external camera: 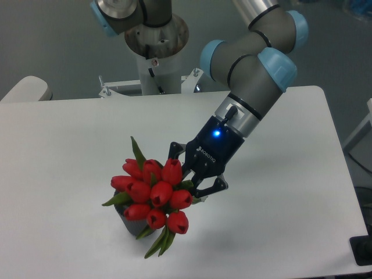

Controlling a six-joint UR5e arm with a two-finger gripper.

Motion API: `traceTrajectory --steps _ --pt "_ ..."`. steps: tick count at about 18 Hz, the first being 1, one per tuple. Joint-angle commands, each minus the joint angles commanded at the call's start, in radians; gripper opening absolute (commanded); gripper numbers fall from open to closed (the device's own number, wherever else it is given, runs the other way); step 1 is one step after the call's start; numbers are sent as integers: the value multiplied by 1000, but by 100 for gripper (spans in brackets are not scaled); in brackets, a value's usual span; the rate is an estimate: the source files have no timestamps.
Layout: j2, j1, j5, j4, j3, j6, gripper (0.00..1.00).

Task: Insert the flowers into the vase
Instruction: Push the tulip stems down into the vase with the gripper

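The flowers, a tight bunch of red tulip buds with green leaves, hang tilted over the front left of the table. My gripper is shut on the bunch's stems from the right. The buds face the camera and cover almost all of the vase; only a dark grey sliver of it shows under the bunch's lower left. Green leaf tips stick out below the buds. The stems are not inside the vase.
The white table ends close in front of the vase, and its right edge runs down at far right. The arm's base column stands at the back. A dark block sits at the front right corner.
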Motion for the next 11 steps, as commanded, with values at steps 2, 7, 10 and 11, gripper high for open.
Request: traceTrajectory --steps 2,7,10,11 --pt "2 2 -80 0 0 0 26" --pt "14 3 -174 0 -2 -2 26" --pt "34 -2 -212 0 -11 -20 26" --pt "40 -2 -226 0 -11 -32 26"
